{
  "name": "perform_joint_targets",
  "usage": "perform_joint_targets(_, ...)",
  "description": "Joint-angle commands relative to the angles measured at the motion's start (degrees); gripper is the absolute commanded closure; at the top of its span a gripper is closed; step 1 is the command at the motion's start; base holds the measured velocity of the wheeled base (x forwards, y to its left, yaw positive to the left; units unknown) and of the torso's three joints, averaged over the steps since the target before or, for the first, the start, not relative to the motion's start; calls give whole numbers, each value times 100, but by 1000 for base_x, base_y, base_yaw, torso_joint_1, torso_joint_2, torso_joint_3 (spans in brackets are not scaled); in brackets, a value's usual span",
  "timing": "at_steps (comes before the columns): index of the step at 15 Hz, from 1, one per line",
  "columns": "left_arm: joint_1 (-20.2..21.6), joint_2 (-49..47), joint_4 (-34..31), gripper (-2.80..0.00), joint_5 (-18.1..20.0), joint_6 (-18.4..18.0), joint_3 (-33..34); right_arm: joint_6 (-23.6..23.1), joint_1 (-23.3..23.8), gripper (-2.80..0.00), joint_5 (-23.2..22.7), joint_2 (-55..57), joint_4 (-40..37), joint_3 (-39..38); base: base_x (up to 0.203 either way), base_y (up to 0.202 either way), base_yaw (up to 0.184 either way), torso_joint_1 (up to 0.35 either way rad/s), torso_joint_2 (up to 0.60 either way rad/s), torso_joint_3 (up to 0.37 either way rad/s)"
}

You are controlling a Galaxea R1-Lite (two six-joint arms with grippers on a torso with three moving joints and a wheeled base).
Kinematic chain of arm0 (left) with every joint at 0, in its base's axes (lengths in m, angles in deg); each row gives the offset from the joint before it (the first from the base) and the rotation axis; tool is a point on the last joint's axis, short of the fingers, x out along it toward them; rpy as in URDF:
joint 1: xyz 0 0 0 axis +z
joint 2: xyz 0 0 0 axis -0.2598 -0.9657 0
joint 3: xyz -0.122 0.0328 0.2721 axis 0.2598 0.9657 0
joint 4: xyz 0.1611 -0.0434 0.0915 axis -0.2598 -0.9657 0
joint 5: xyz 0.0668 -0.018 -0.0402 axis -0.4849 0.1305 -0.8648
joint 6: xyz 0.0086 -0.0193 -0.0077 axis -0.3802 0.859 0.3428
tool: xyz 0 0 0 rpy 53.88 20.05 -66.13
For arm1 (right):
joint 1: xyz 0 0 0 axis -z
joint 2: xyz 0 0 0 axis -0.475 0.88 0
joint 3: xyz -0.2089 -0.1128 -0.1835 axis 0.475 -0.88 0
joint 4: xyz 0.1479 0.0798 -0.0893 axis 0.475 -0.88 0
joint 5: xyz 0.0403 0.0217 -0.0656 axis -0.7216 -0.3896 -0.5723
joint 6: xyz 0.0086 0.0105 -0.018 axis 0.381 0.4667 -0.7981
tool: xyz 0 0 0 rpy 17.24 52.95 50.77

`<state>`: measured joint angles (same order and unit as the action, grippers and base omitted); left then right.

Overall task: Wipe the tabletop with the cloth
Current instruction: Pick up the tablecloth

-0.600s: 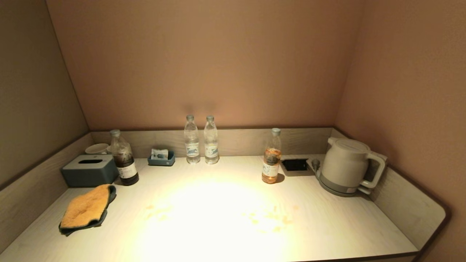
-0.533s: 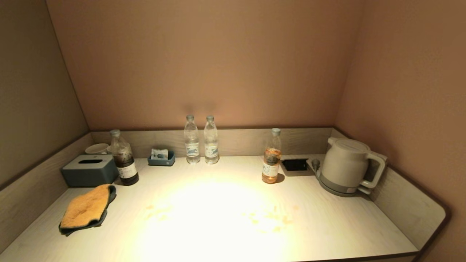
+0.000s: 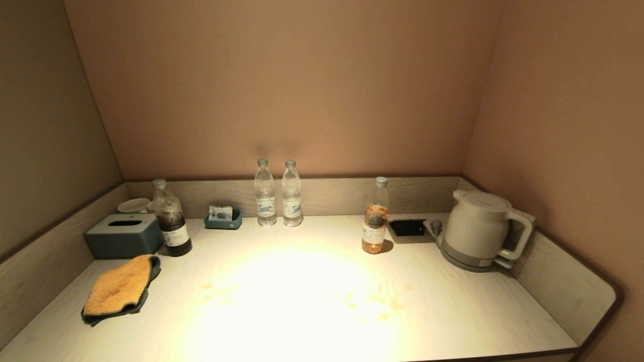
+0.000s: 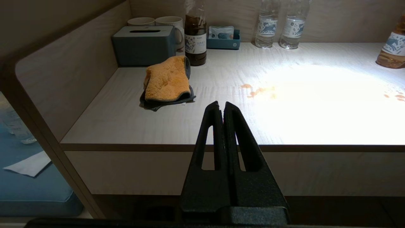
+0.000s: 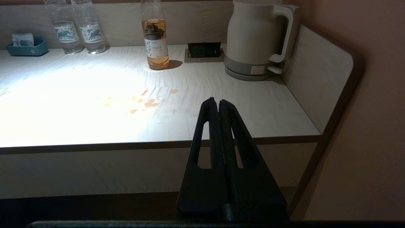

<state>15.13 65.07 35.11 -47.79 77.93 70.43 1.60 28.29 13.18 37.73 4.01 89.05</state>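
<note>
Cloth (image 3: 119,289) lies untouched at the lower left of the head view, a folded orange towel with its dark backing showing along the near edge, resting on the tabletop (image 3: 453,311) just in front of the blue-grey tissue box (image 3: 123,235) and near the dark bottle (image 3: 171,226). Neither arm shows in the head view. In its own wrist view the left gripper (image 4: 221,106) sits at the lower centre of the frame with its fingers pressed together, held off the front edge of the surface, the cloth well apart from it in the upper left of that frame (image 4: 167,80). The right gripper (image 5: 218,103) is likewise closed and empty, parked off the front edge on the kettle (image 5: 256,38) side. The step in hand is judged to be the reach for the cloth, and the left arm is the natural one for it. To do it well, the fingers should part before coming down, and close over the raised fold rather than on a flat edge, so that enough fabric is gathered to press down flat. The approach should come from the open side, away from the tissue box and the dark bottle, which could be tipped over. The orange stains (image 3: 375,301) at the lower centre, and a fainter patch (image 4: 258,91) nearer the cloth, are where the wiping should go, with the amber bottle (image 3: 375,221) kept clear of the strokes.
</note>
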Motion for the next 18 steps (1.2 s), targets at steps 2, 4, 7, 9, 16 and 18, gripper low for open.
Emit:
perform_joint_targets(2,1,2,-2,0,-4,1,-4,-1,-1,0,1,-2,7,0,0,0,0,0,0,0)
perform_joint_targets(4,1,2,-2,0,-12,-3,-29,-1,-1,0,1,-2,8,0,0,0,0,0,0,0)
perform_joint_targets(7,1,-20,-100,0,-21,-5,-352,-1,-1,0,1,-2,0,0,0,0,0,0,0,0)
perform_joint_targets(9,1,-219,-482,0,-79,-6,-961,-1,-1,0,1,-2,0,0,0,0,0,0,0,0)
perform_joint_targets(16,-1,-2079,-880,0,-821,683,-2100,-1,-1,0,1,-2,0,0,0,0,0,0,0,0)
perform_joint_targets(18,3,-3143,-889,0,-1018,925,-2627,-1,-1,0,1,-2,0,0,0,0,0,0,0,0)
